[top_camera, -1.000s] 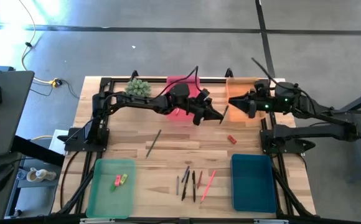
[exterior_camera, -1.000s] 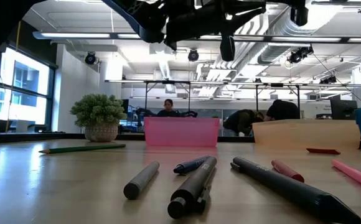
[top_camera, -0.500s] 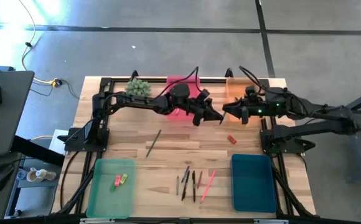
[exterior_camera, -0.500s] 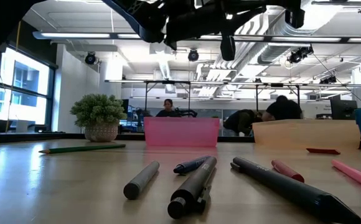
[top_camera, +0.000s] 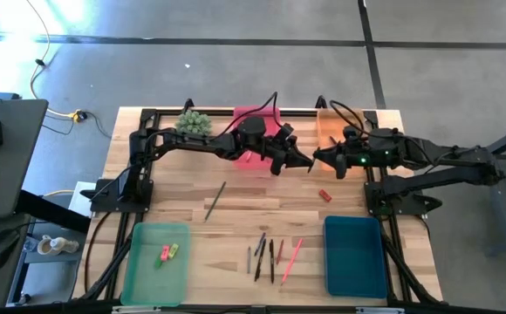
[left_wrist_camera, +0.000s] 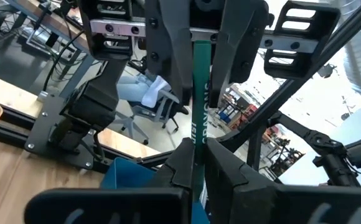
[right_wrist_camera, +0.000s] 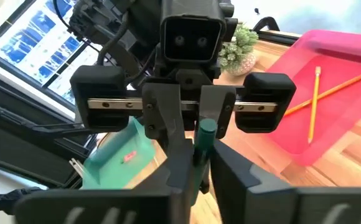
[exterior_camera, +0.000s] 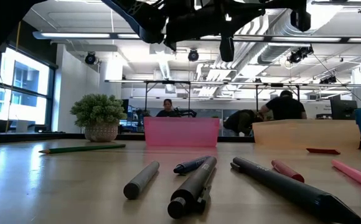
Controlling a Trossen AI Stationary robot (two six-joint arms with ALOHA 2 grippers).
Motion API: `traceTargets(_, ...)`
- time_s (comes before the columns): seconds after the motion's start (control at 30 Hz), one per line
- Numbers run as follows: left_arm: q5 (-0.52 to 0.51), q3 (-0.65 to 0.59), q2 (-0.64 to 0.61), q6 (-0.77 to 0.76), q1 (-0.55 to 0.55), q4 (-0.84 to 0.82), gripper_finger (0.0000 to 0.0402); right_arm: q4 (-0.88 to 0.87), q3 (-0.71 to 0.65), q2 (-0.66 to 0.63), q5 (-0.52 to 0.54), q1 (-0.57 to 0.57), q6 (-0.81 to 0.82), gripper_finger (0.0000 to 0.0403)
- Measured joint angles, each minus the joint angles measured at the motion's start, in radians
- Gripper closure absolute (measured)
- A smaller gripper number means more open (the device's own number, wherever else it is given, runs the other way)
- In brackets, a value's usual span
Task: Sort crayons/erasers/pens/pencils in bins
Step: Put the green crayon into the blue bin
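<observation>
the right gripper (top_camera: 320,158) has come in over the last second from above the orange bin (top_camera: 327,123) toward the pink bin (top_camera: 251,114). its fingers, wide a moment ago, have drawn in around the free end of the green crayon (left_wrist_camera: 200,93). the left gripper (top_camera: 304,162) stays clamped on the other end. both now seem to grip the one stick in mid-air, just off the pink bin's corner on the orange bin's side and well above the wood. judging by this, a hand-over is half done: the right side has taken hold and the left has not yet let go, so the crayon is still unsorted. two pencils (right_wrist_camera: 315,93) lie crossed in the pink bin. a red eraser (top_camera: 324,195) lies on bare table a little out from that bin, toward the teal bin (top_camera: 353,253). a cluster of pens (top_camera: 270,255) sits farther out still, between the teal and the green bin (top_camera: 155,262). a dark pencil (top_camera: 215,200) lies alone, out from the pink bin on the plant's (top_camera: 194,121) side. room is tight where the two sets of fingers meet nose to nose. a pull before the left opens could likely snap or twist the crayon. below and around the pair the table is open, and the orange bin lies close behind the right arm.
</observation>
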Motion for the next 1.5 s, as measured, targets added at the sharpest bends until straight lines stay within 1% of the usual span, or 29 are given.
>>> traceTargets(0.1,0.001,0.0,0.0,0.001,0.0,-0.003,0.0394,0.002,0.0,0.006,-0.001,0.0,0.0,0.0394)
traceTargets(0.27,0.003,0.0,0.0,-0.001,0.0,-0.016,0.0394,-0.004,0.0,0.016,-0.007,0.0,0.004,0.0383)
traceTargets(0.37,0.002,0.0,0.0,-0.001,0.0,-0.019,0.0386,-0.013,0.001,0.016,-0.011,0.003,0.004,0.0382)
traceTargets(0.43,-0.006,0.0,0.0,-0.001,0.0,-0.027,0.0376,-0.017,0.001,0.016,-0.012,0.005,0.004,0.0383)
traceTargets(0.57,-0.055,0.0,0.0,0.004,-0.002,-0.075,0.0351,-0.059,0.0,0.018,-0.015,0.005,0.003,0.039)
traceTargets(0.77,-0.068,0.0,0.0,0.097,-0.001,-0.139,0.0307,-0.169,0.0,0.017,-0.022,0.005,0.031,0.0392)
traceTargets(0.87,-0.062,0.0,0.0,0.128,-0.001,-0.186,0.0295,-0.238,0.0,0.017,-0.045,0.005,0.06,0.0392)
traceTargets(0.97,-0.064,0.0,0.0,0.13,-0.002,-0.245,0.0295,-0.3,0.0,0.017,-0.087,0.005,0.081,0.0393)
traceTargets(1.13,-0.076,0.0,0.0,0.157,-0.001,-0.317,0.0307,-0.428,0.0,0.018,-0.162,0.018,0.112,0.0393)
traceTargets(1.3,-0.118,0.0,0.0,0.159,-0.008,-0.353,0.0316,-0.556,0.0,0.017,-0.166,0.101,0.167,0.0393)
traceTargets(1.4,-0.145,0.0,0.0,0.155,-0.013,-0.392,0.0322,-0.593,0.0,0.017,-0.153,0.164,0.191,0.0393)
traceTargets(1.5,-0.199,0.0,0.0,0.156,-0.022,-0.449,0.0329,-0.61,0.0,0.017,-0.137,0.227,0.187,0.0393)
